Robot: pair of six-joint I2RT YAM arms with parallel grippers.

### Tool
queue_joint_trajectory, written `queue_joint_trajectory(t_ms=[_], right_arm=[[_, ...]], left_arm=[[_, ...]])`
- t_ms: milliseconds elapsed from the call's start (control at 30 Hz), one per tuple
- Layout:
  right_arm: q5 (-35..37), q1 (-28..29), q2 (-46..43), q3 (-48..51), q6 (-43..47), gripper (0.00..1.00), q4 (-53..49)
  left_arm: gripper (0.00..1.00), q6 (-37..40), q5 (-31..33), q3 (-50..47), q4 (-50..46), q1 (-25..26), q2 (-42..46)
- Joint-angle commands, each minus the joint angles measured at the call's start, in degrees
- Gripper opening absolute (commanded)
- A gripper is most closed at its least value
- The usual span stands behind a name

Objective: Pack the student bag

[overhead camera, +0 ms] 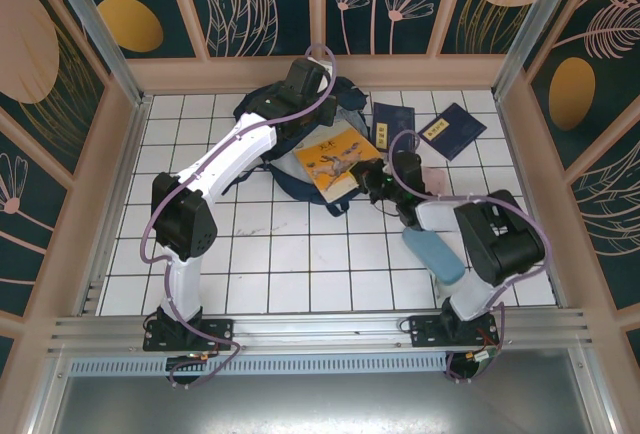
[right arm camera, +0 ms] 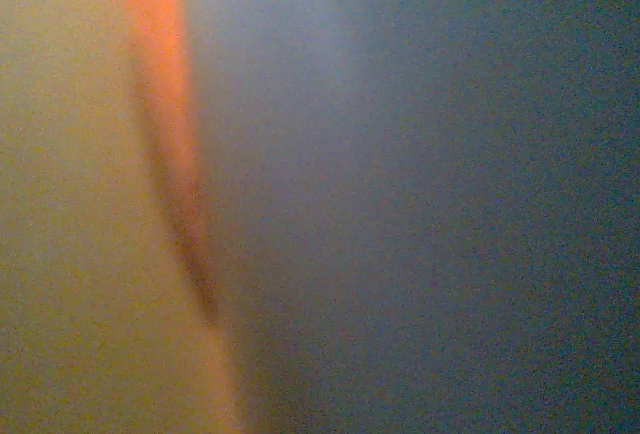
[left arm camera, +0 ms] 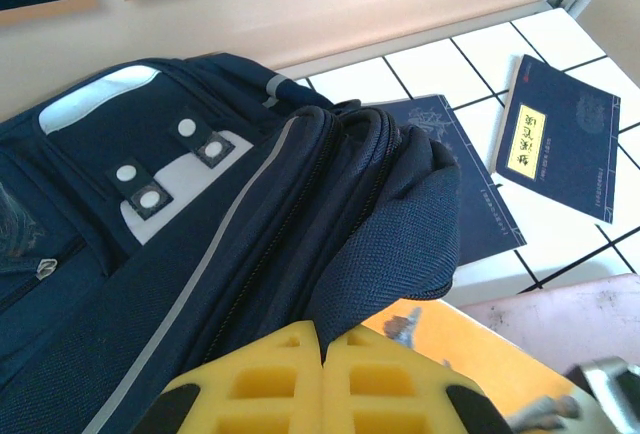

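The student bag (overhead camera: 268, 122) lies at the back middle of the tiled table, a dark navy backpack with white stripes and grey-white patches (left arm camera: 180, 204). My left gripper (left arm camera: 325, 339) is shut on a fold of fabric at the bag's opening; from above it hangs over the bag (overhead camera: 318, 104). An orange-yellow book (overhead camera: 333, 159) leans on the bag's open side, its corner below the pinched flap (left arm camera: 480, 354). My right gripper (overhead camera: 372, 180) is at the book's right edge. Its wrist view is a close blur of yellow-orange and blue-grey, with the fingers hidden.
Two small navy booklets with yellow labels lie on the tiles right of the bag, one (overhead camera: 393, 124) (left arm camera: 470, 189) close to it and one (overhead camera: 452, 131) (left arm camera: 560, 134) farther right. A light blue oblong object (overhead camera: 433, 254) sits by the right arm. Dark green patterned walls in pinkish-tan frames enclose the table.
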State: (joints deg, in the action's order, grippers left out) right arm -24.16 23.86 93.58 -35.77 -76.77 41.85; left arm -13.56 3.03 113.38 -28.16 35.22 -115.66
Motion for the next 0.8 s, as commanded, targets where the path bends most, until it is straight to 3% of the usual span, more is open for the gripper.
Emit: queue_joint_trajectory(t_ms=[0,333,567,767], right_arm=[[0.09,-1.07,-5.62,3.66,1.83,0.00,9.46],[2.87,-2.67,-8.61,4.76,-0.95,0.00,14.38],[5.17,-1.19,-2.36,0.07,-0.94,0.00,13.74],[2.99,-1.05,4.92,-1.26,-7.05,0.00,29.77]], left_arm=[[0.03,0.49,0.21,2.35,6.03,-0.36,0.81],[0.03,0.34,0.19,2.42,5.88,-0.40,1.12],[0.03,0.29,-0.22,2.36,6.28,-0.40,1.15],[0.03,0.34,-0.46,2.38,6.01,-0.41,1.44]])
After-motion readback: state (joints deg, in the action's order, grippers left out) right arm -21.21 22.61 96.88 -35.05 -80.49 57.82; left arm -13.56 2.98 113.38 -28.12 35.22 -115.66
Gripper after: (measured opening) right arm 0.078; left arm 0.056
